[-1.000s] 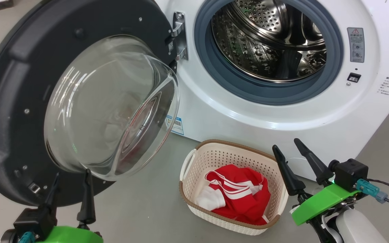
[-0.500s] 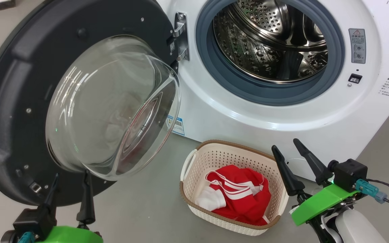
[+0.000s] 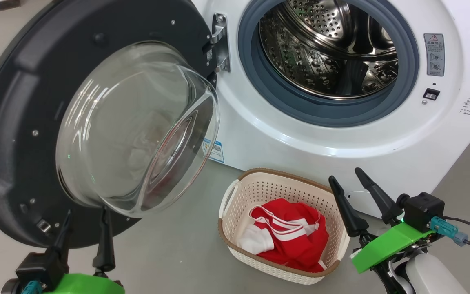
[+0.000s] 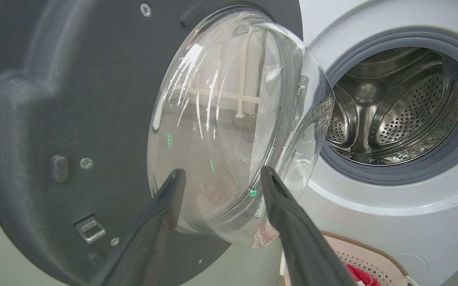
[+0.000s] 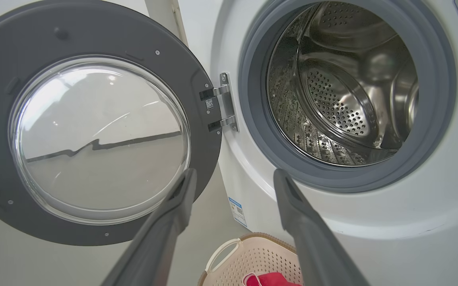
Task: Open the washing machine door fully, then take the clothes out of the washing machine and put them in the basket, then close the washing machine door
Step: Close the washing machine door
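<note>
The door (image 3: 18, 122) stands swung wide at 9 o'clock. The washer (image 3: 341, 151) is at 1 o'clock, its steel drum (image 3: 300, 61) in plain sight. The clothes (image 3: 296, 241) lie in the basket (image 3: 239, 208) on the floor (image 3: 178, 253) at 6 o'clock. The left tool (image 3: 87, 210) at 7 o'clock and the right tool (image 3: 345, 174) at 4 o'clock both gape, gripping nothing.
</note>
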Robot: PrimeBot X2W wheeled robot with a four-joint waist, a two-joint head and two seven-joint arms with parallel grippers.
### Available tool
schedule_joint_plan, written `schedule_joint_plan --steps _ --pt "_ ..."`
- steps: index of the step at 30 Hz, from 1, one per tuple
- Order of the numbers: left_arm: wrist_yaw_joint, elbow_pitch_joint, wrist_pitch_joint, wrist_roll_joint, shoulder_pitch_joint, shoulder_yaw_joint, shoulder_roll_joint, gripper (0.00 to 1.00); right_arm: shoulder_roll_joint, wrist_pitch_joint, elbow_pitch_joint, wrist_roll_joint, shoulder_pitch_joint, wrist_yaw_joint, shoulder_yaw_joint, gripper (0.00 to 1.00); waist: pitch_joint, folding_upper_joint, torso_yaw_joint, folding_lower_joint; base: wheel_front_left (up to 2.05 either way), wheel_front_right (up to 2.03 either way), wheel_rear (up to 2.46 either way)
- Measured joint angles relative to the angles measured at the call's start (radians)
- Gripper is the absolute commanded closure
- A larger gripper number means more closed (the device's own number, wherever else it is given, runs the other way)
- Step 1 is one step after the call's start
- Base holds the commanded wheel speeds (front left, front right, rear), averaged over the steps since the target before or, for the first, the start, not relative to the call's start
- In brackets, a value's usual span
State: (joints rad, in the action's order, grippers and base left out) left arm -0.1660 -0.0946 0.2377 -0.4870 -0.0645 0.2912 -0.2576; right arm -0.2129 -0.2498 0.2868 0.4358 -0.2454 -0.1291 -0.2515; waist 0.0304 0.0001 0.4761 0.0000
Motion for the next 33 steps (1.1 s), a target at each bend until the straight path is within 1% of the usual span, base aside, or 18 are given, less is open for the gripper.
schedule_joint_plan --steps 7,8,9,11,12,22,24,29,31,33 --pt "0.0 0.0 0.0 -0.001 0.0 0.001 -0.002 0.0 0.0 0.0 0.001 0.0 0.0 0.0 0.0 0.0 -0.001 0.0 -0.001 0.0 0.0 0.0 0.0" --pt "0.0 0.0 0.0 -0.002 0.0 0.001 -0.004 0.12 0.0 0.0 0.002 0.0 0.0 0.0 0.0 0.0 -0.002 0.0 -0.001 0.0 0.0 0.0 0.0" --pt "0.0 0.0 0.0 -0.002 0.0 0.001 -0.007 0.36 0.0 0.0 0.002 0.0 0.0 0.0 0.0 0.0 -0.002 0.0 -0.001 0.0 0.0 0.0 0.0" --pt "0.0 0.002 0.0 -0.002 0.0 0.001 -0.014 0.73 0.0 0.0 0.002 0.0 0.0 0.0 0.0 0.0 -0.002 0.0 -0.001 0.0 0.0 0.0 0.0" --pt "0.0 0.005 0.0 -0.002 0.0 0.001 -0.017 1.0 0.0 0.0 0.002 0.0 0.0 0.0 0.0 0.0 -0.002 0.0 0.0 0.0 0.0 0.0 0.0" --pt "0.0 0.054 -0.023 -0.011 0.0 0.001 -0.039 1.0 0.001 0.0 0.002 0.0 0.0 0.0 0.003 0.0 -0.004 0.0 0.007 0.0 0.0 0.0 0.0" --pt "0.005 0.073 -0.027 -0.027 -0.001 -0.002 -0.046 1.0 0.002 0.0 0.001 0.0 0.0 0.0 0.005 0.0 -0.005 0.0 0.01 0.0 0.0 0.0 0.0" --pt "0.024 0.145 -0.055 -0.04 -0.014 -0.027 -0.094 1.0 0.004 0.0 0.0 0.0 0.004 0.0 0.007 0.0 -0.003 0.0 0.019 0.0 0.0 0.0 0.0" --pt "0.039 0.188 -0.068 -0.081 -0.033 -0.051 -0.102 1.0 0.005 0.0 0.0 0.0 0.011 0.0 0.008 0.0 -0.003 0.0 0.024 0.0 0.0 0.0 0.0" --pt "0.049 0.228 -0.089 -0.093 -0.055 -0.071 -0.125 1.0 0.005 0.0 0.0 0.0 0.02 0.0 0.01 0.0 -0.002 0.0 0.028 0.0 0.0 0.0 0.0"
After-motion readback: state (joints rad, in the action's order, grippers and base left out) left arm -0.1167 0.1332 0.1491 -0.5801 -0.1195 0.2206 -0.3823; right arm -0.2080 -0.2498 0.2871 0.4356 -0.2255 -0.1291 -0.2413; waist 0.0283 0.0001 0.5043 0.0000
